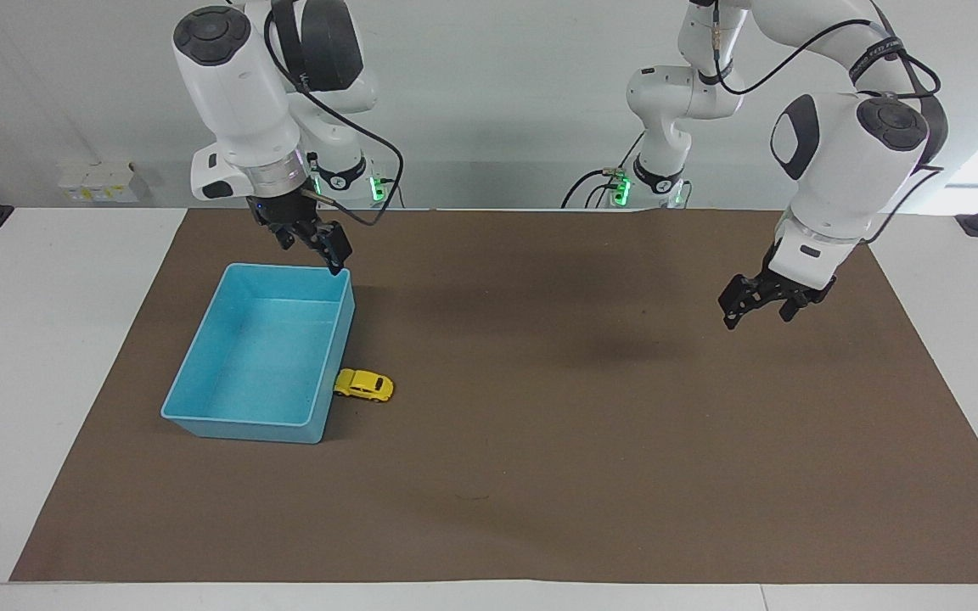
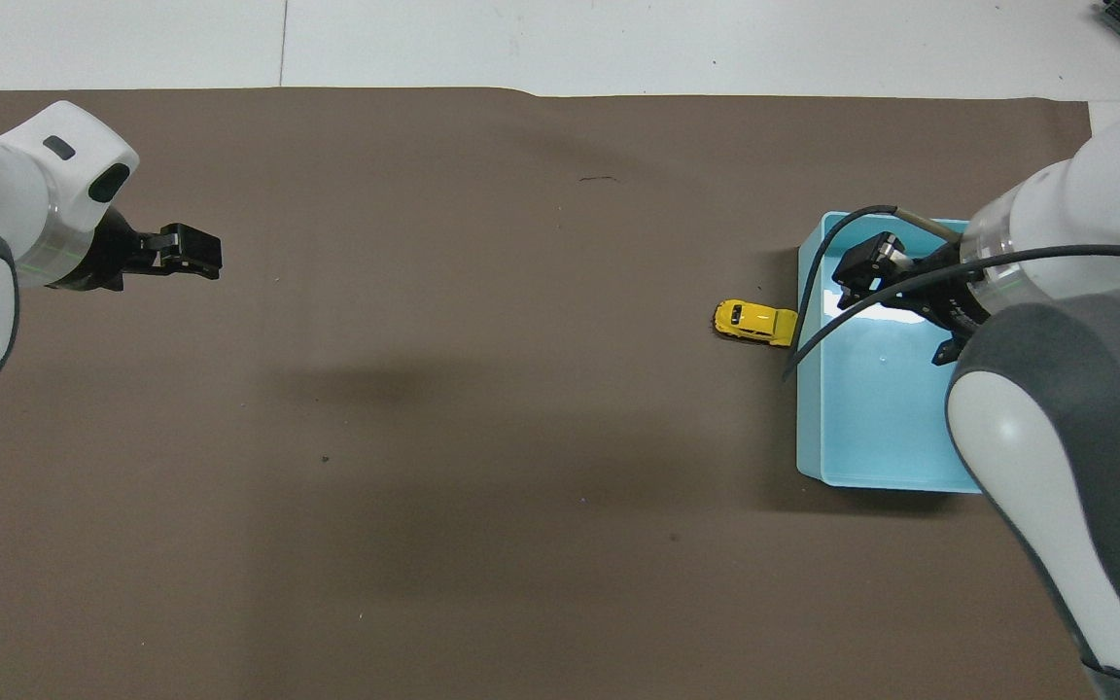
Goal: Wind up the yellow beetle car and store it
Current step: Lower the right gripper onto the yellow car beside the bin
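Resting on its wheels on the brown mat [image 1: 591, 441], the yellow car [image 1: 364, 385] sat against the outer long wall of the light-blue bin [image 1: 200, 373], at the side toward the left arm's end of the counter [image 1: 39, 356] and toward the bin's end farther from the robots; nothing held it; the right hand [image 1: 312, 247] hung in the air over the bin, its fingers apart and empty; the left hand [image 1: 761, 312] hovered over bare mat toward the left arm's end of the counter, well apart from the car and the bin, its fingers likewise spread with nothing between them; the bin held nothing.
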You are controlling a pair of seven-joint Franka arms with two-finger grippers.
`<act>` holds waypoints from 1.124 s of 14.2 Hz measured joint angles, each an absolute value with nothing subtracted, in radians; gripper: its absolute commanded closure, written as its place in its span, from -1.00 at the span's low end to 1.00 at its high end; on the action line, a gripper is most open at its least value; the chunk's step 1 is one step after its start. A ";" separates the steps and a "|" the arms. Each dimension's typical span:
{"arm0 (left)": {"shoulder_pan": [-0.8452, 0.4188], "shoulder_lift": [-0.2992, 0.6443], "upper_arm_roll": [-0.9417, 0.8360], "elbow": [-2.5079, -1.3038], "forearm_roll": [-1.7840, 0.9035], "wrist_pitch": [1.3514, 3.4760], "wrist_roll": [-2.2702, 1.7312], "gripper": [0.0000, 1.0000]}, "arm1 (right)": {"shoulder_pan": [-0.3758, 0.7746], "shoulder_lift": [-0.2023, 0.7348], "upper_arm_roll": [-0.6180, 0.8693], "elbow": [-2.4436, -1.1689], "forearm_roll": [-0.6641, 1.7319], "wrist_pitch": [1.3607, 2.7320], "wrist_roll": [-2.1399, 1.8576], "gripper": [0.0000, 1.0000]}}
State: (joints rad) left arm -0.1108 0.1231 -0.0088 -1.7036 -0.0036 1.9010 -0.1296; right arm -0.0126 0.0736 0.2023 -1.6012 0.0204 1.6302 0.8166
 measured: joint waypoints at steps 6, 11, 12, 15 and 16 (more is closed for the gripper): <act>-0.099 0.064 -0.014 -1.699 -0.004 1.839 -0.063 -1.00 | 0.015 0.093 0.203 -1.631 0.095 1.694 1.225 -1.00; -0.099 -0.010 -0.015 -1.696 -0.004 1.765 -0.058 -1.00 | 0.053 0.134 0.203 -1.678 0.094 1.801 1.482 -1.00; -0.099 -0.024 -0.015 -1.696 -0.004 1.758 -0.058 -1.00 | 0.057 0.139 0.203 -1.695 0.093 1.831 1.524 -1.00; -0.099 -0.066 -0.015 -1.695 -0.004 1.717 -0.058 -1.00 | 0.060 0.142 0.203 -1.750 0.074 1.913 1.605 -1.00; -0.099 -0.080 -0.015 -1.695 -0.004 1.705 -0.058 -1.00 | 0.062 0.143 0.203 -1.764 0.051 1.933 1.644 -1.00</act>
